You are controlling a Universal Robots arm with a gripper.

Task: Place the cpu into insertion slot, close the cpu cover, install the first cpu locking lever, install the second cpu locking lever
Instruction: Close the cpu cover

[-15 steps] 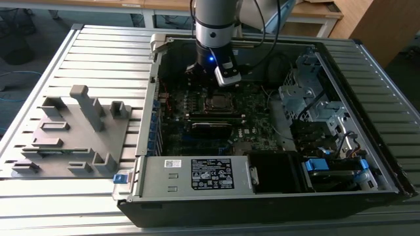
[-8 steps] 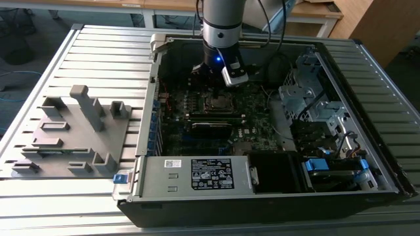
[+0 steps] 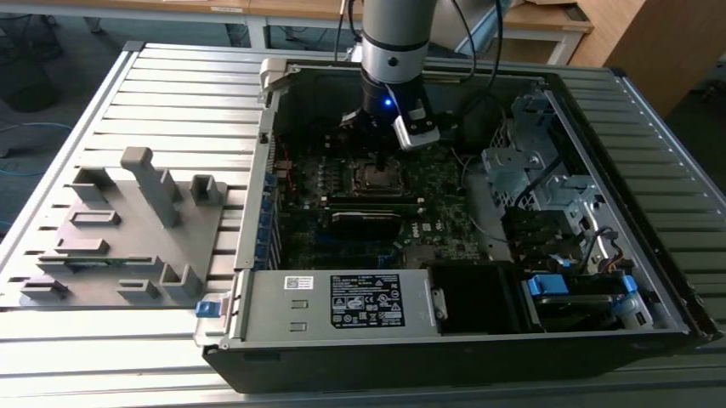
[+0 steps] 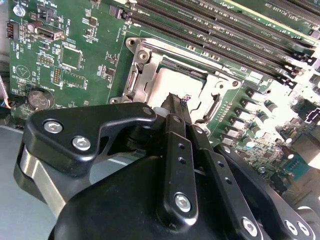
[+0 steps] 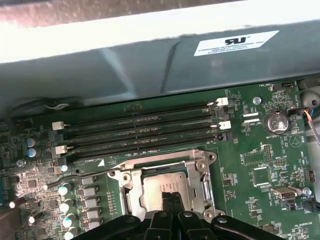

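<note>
The cpu (image 5: 157,185): small square chip with a dull silver-grey top, is lying flat in the socket (image 5: 127,197). The cpu cover (image 5: 201,172): thin silver metal frame with an open centre, is lying level around the chip's edges.

Finding 1: the tool (image 4: 177,100) enters from 6 o'clock, its black linkage taking up the foreground. Its fingers are drawn together, and the tips sit over the cpu (image 4: 172,80).

Finding 2: the cpu lies flat in its socket on the green motherboard (image 4: 75,30), silver top up. The cpu cover (image 4: 145,55) lies down around it as a metal frame.

Finding 3: long black memory slots (image 4: 225,30) run from 12 to 2 o'clock of the socket. A coin cell (image 4: 40,98) sits at 9 o'clock, well apart. A row of capacitors (image 4: 260,100) stands at 3 o'clock, just beside the frame.
</note>
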